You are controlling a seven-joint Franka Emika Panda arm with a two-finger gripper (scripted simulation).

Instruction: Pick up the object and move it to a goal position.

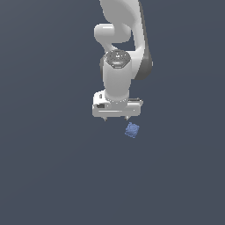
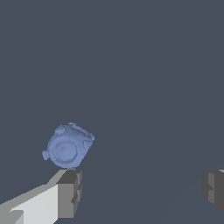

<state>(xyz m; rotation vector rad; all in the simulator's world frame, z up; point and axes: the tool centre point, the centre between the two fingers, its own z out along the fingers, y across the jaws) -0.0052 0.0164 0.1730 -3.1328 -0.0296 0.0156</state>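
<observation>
Just beyond one fingertip [image 2: 69,192] of the white gripper [image 1: 116,118] lies the small blue block [image 1: 132,130], outside the gap between the fingers rather than inside it. From the wrist view, the block [image 2: 68,146] is a rounded, mottled cube near the tip of that finger, and whether the two touch cannot be told. The other fingertip [image 2: 213,189] is well apart from it, so the fingers are spread wide and grasp nothing. Seen from the exterior view, the block rests on the plain dark floor [image 1: 48,176], tilted on a corner, just past the finger on that view's right.
</observation>
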